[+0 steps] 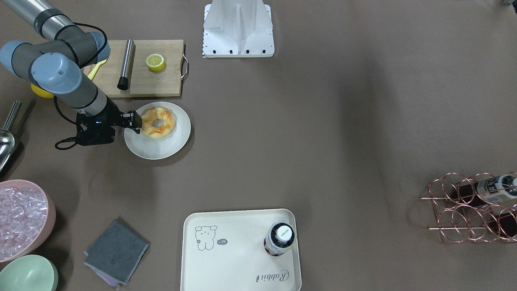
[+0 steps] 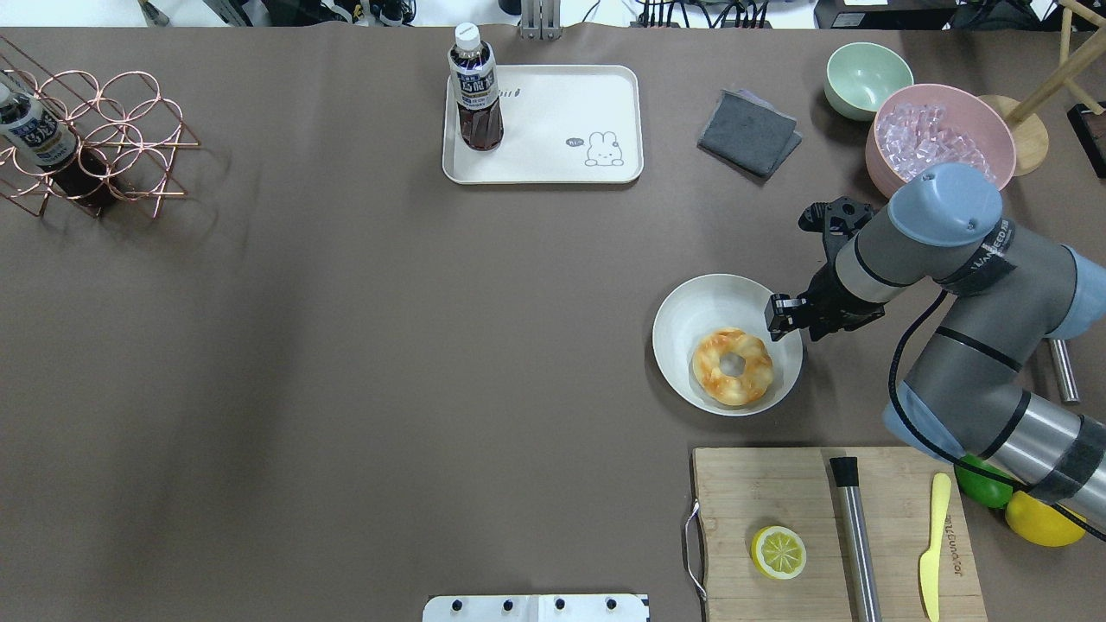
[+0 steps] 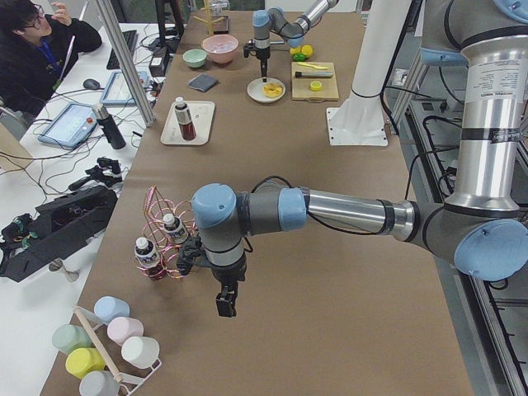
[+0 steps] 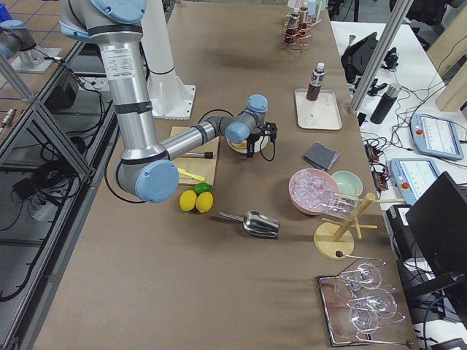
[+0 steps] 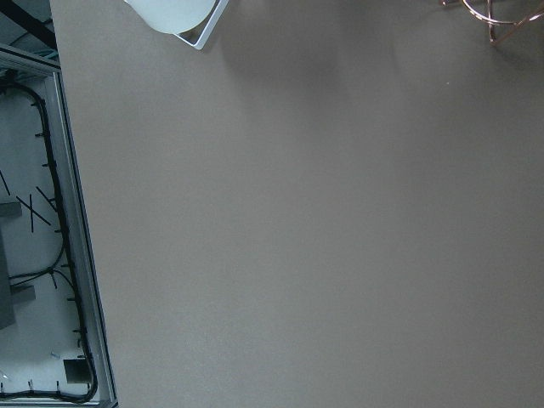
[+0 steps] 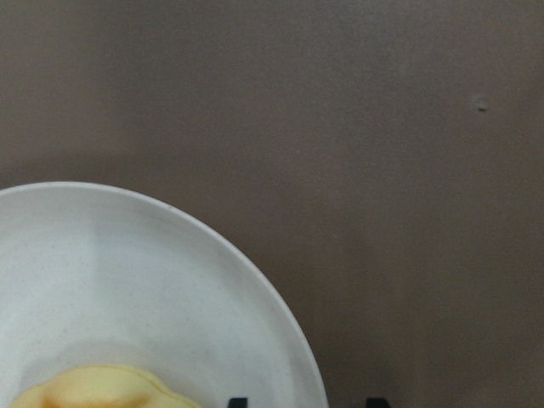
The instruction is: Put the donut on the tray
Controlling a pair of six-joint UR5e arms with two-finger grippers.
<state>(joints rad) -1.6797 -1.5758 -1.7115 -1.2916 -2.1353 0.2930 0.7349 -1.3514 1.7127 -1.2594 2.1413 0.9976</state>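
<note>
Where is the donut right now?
In the overhead view the donut lies on the round white plate in the right half, just beyond the wooden cutting board, with the right end effector at the plate's right rim.

Soft, even light from overhead fills every view, and nothing is blown out. On the brown worktop (image 2: 363, 371) shadows are faint and blurred at the edges, with one broad dim band left of centre in the overhead view. The steel scoop (image 1: 5, 144) carries a small glare. The right wrist view is soft: the plate (image 6: 127, 272) and donut (image 6: 93, 389) lack crisp edges. Uprights lean in both side views.
</note>
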